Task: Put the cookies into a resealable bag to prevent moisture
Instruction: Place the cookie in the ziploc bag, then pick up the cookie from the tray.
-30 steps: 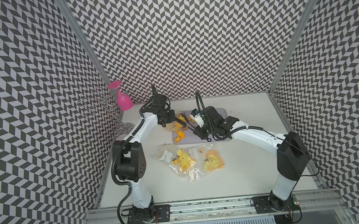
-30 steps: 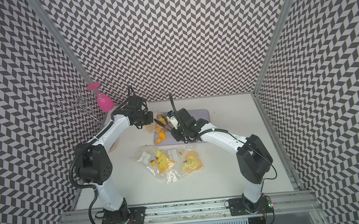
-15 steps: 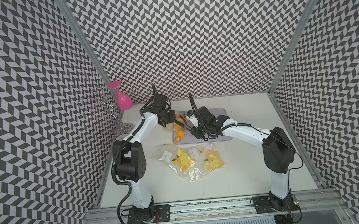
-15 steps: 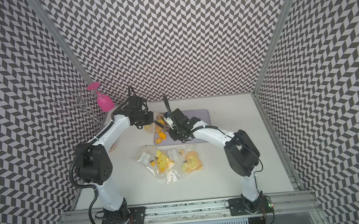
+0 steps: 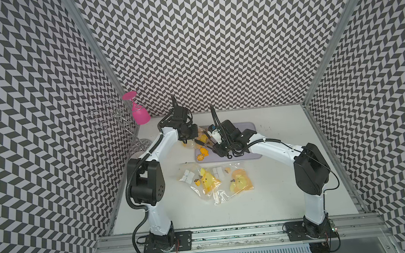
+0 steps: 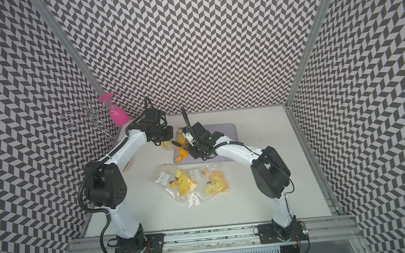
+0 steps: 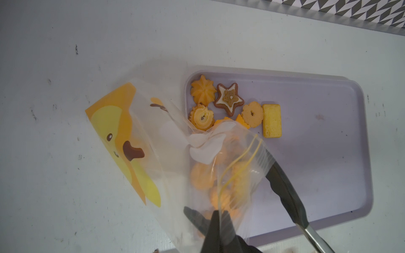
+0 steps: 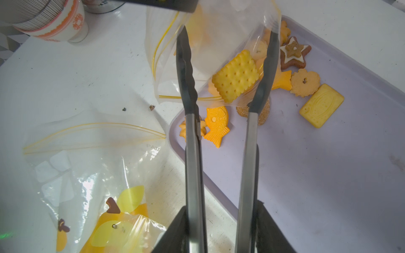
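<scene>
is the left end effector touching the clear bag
Touching. The left wrist view shows the left end effector shut on the clear bag, pinching its open edge.

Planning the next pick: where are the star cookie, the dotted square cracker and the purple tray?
star cookie (image 8: 294, 52): right wrist view, its centre.
dotted square cracker (image 8: 235, 76): right wrist view, middle of its face.
purple tray (image 8: 317, 175): right wrist view, bare floor.

The white table (image 5: 289, 187) carries a lavender tray (image 5: 248, 127) at the rear. Two chick-print resealable bags (image 5: 207, 181) lie just before it. A paper cup stack (image 8: 50, 24) and a wire glass rack (image 5: 120, 114) stand at the left edge.
</scene>
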`<action>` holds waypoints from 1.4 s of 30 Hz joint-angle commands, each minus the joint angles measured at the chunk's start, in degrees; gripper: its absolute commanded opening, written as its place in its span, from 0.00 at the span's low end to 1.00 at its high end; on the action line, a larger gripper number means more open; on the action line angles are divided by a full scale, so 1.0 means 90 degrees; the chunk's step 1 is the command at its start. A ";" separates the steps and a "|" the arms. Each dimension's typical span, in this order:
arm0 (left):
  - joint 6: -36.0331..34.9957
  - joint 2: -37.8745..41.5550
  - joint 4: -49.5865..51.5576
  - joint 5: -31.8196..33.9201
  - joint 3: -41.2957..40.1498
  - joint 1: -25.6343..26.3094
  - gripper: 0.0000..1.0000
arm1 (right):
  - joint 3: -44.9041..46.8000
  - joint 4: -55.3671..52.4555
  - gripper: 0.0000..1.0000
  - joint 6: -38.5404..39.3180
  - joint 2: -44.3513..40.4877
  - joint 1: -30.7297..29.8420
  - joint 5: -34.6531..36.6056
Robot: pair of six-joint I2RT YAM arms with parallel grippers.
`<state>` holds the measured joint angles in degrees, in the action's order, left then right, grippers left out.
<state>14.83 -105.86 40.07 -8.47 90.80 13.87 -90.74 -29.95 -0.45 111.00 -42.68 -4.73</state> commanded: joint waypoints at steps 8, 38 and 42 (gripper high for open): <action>-0.0037 0.0021 -0.0029 0.0183 -0.0011 0.0001 0.00 | 0.1188 0.1019 0.37 -0.0142 -0.1616 -0.0024 0.0158; 0.0120 0.0295 -0.0159 0.0249 -0.0119 -0.0135 0.00 | 0.0901 0.0330 0.35 -0.1273 -0.0281 0.0511 0.1099; 0.0134 0.0387 -0.0245 0.0132 -0.0171 -0.0197 0.00 | 0.0713 0.0293 0.38 -0.1237 -0.0050 0.0513 0.0957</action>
<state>15.73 -105.45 39.51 -5.98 89.86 12.82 -82.11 -28.77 -11.44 109.67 -38.15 5.26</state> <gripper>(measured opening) 0.048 0.377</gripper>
